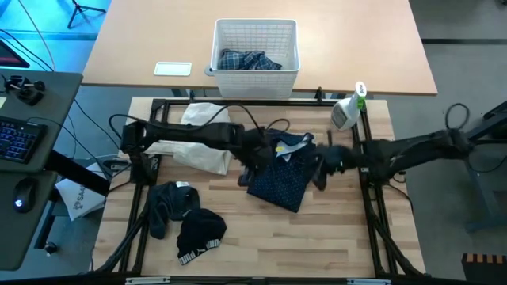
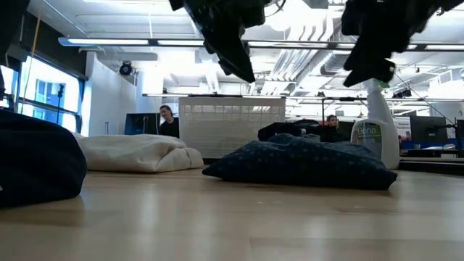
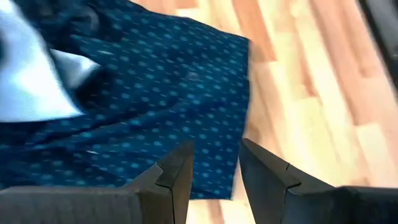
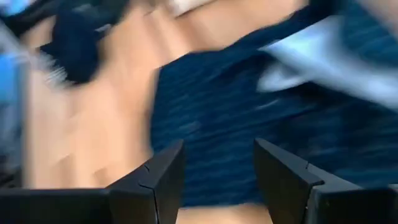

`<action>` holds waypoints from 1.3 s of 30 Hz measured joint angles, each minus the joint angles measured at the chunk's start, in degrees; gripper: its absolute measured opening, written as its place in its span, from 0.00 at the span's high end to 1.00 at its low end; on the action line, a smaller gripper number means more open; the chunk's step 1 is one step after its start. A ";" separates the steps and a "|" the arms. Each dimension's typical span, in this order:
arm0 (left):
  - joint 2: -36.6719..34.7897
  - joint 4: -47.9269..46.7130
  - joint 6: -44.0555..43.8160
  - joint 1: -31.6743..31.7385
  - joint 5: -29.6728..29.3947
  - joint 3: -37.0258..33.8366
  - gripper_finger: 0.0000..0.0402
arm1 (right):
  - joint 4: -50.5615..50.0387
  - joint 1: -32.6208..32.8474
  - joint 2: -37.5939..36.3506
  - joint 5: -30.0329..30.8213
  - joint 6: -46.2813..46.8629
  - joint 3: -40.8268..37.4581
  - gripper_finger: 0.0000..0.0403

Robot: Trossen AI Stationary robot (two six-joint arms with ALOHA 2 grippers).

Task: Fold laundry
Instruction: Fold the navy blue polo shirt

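Navy dotted shirt point(image 1: 281, 176): folded, flat on the wooden worktop point(image 1: 317, 237), the landmark here.
Left tool point(image 1: 250, 168): raised over the shirt's left edge, fingers point(image 3: 177, 180) apart, nothing held.
Right tool point(image 1: 321, 168): above the shirt's right edge, fingers apart, empty.
Dark pieces point(image 1: 186, 222): left of the shirt, nearer the worktop's front.
White basket point(image 1: 255, 55): beyond the shirt, plaid shirt point(image 1: 248, 60) inside.
Spray bottle point(image 1: 348, 109): behind the shirt, to its right.

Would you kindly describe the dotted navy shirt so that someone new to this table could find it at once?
Start at the white lattice basket on the far table, then come straight toward the near edge onto the wooden worktable. The navy shirt lies folded at the middle, between the two arms. Its tiny white dots and pale collar lining set it apart from the cream cloth and the plain dark pieces to its left.
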 joint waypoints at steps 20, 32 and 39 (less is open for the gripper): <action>-7.66 9.90 -0.31 -2.10 9.86 -16.87 0.71 | 12.72 20.12 27.69 10.18 23.53 12.37 0.55; -14.97 1.61 -3.37 -2.36 3.23 -16.88 0.71 | 12.02 18.54 42.64 12.11 -1.45 21.13 0.55; -14.90 0.43 -1.65 -3.77 3.16 -17.81 0.71 | 9.88 19.01 45.64 11.97 -7.90 21.59 0.55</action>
